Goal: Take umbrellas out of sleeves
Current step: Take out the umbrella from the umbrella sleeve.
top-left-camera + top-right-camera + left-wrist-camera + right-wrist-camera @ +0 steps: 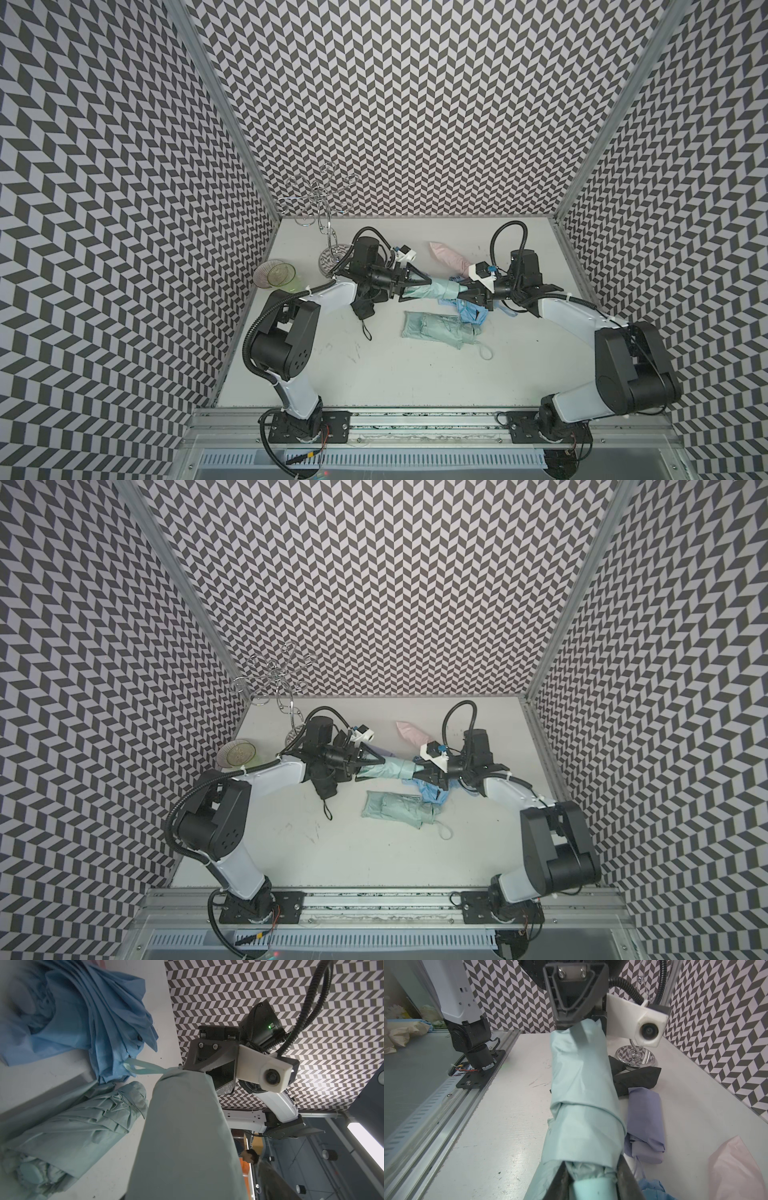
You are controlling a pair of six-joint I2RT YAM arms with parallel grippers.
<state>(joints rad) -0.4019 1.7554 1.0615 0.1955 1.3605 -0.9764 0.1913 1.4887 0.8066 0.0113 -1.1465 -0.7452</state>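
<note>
A mint green sleeve (432, 287) (581, 1084) with an umbrella inside hangs level above the table between both arms. My left gripper (411, 284) (368, 764) is open, its fingers spread on either side of the sleeve's closed end. My right gripper (465, 293) (593, 1186) is shut on the mint green umbrella's handle, where pleated fabric (591, 1169) shows at the sleeve's mouth. In the left wrist view the sleeve (187, 1126) fills the middle and hides most of my fingers.
On the table lie a bare mint green umbrella (440, 328), a light blue one (469, 309), a pink one (449, 255), a black one (363, 307) and a lilac one (645, 1122). A chrome rack (328, 257) and clear cups (276, 274) stand at the back left.
</note>
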